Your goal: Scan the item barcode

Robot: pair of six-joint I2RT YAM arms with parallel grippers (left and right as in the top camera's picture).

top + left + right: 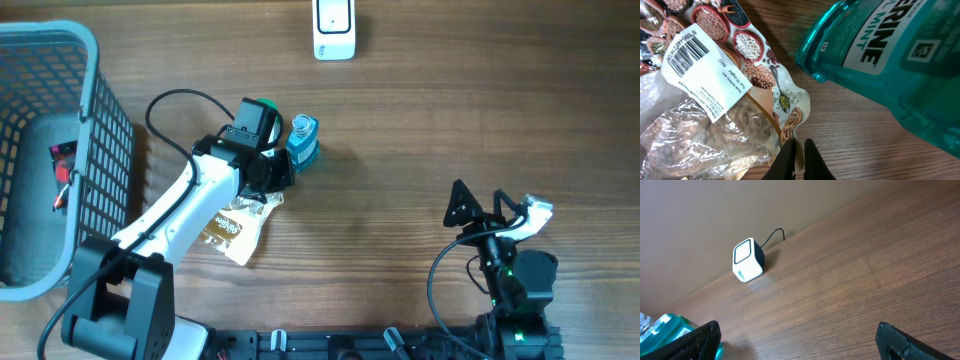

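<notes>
A clear and printed food pouch (235,228) lies on the wooden table. In the left wrist view its white barcode label (686,54) faces up at the top left. My left gripper (799,148) is shut on the pouch's (740,125) right edge, and a sliver of film shows between the fingers. From overhead the same gripper (272,188) sits at the pouch's upper right corner. A teal mouthwash bottle (303,141) lies just to its right, large in the left wrist view (890,60). The white scanner (334,28) stands at the far edge. My right gripper (497,208) is open and empty at the front right.
A light blue mesh basket (95,130) fills the left edge with dark items inside. A green-edged object (263,106) is partly hidden behind my left wrist. The right wrist view shows the scanner (747,260) with its cable against the wall and my right gripper (800,345) over bare wood.
</notes>
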